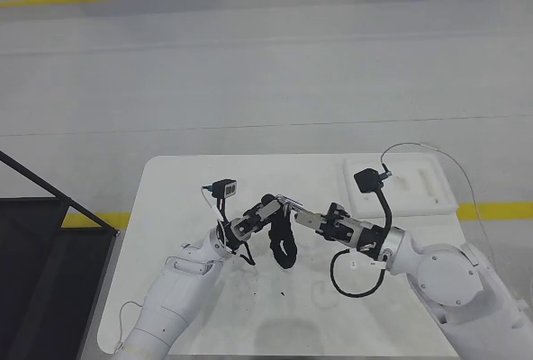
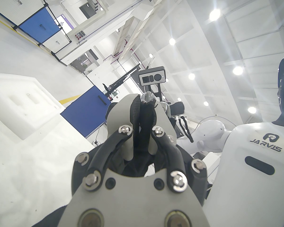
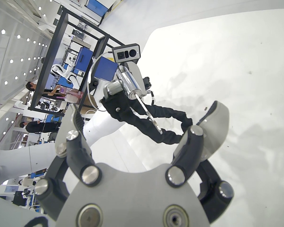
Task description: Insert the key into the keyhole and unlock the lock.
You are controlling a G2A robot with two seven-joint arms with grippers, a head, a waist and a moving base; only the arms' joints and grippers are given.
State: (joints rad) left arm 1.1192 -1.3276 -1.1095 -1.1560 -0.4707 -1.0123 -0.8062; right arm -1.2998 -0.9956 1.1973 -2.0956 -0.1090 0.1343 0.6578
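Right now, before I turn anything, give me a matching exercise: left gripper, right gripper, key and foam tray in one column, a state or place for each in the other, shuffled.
Things:
1. left gripper
2. right gripper
3. key
4. foam tray

States or places:
A. at a far corner of the table
B. open
C. stuck in the keyhole of the lock
D. shut on the lock

Pairs: 1-D, 2-B, 3-C, 4-A.
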